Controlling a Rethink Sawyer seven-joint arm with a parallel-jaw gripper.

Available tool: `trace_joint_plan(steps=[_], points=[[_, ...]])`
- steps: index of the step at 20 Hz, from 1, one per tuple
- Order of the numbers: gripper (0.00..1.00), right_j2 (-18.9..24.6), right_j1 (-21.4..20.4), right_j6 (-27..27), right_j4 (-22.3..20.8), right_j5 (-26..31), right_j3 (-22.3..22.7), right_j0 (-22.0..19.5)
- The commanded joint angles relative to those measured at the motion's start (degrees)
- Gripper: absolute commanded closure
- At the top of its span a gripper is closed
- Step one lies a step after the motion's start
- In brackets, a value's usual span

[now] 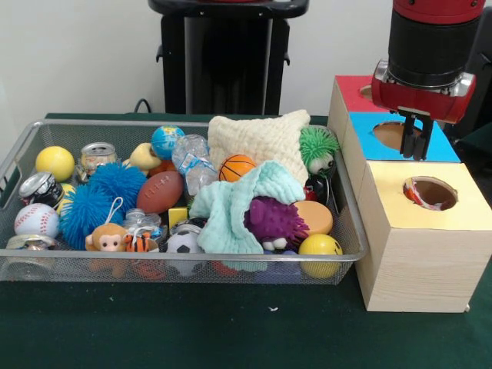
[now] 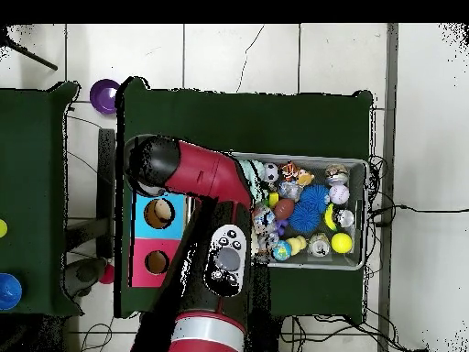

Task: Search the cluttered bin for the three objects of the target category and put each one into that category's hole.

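Hovering over the yellow-topped wooden box, the black two-fingered gripper (image 1: 416,143) looks nearly closed and empty in the front view; something red-and-silver sits inside the yellow-topped box's hole (image 1: 427,192), while the wide silver wire-mesh bin (image 1: 184,270) at left remains crowded. Overhead, the red arm (image 2: 206,174) hides the gripper, showing the bin (image 2: 359,261) beside the boxes.

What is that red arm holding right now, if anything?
Nothing, as far as I can see. The gripper hangs over the yellow box, with nothing between its fingers.
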Motion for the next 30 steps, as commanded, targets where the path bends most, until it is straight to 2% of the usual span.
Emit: trace_joint_plan(steps=[1, 3, 14, 21, 25, 30], points=[[1.00, 2.4, 2.4, 12.0, 0.3, -1.8, 0.5, -1.0], [1.00, 2.6, 2.3, 12.3, 0.8, -4.7, 1.1, -0.8], [1.00, 2.5, 3.4, 11.9, 0.6, -8.9, 0.7, -1.1], [1.00, 3.4, 3.4, 10.8, 0.3, -9.3, 3.0, -0.9], [1.00, 5.3, 4.0, 10.4, 1.3, -12.2, 5.4, -1.2], [1.00, 6.1, 4.8, 10.9, 2.0, -13.2, 5.3, -1.4]])
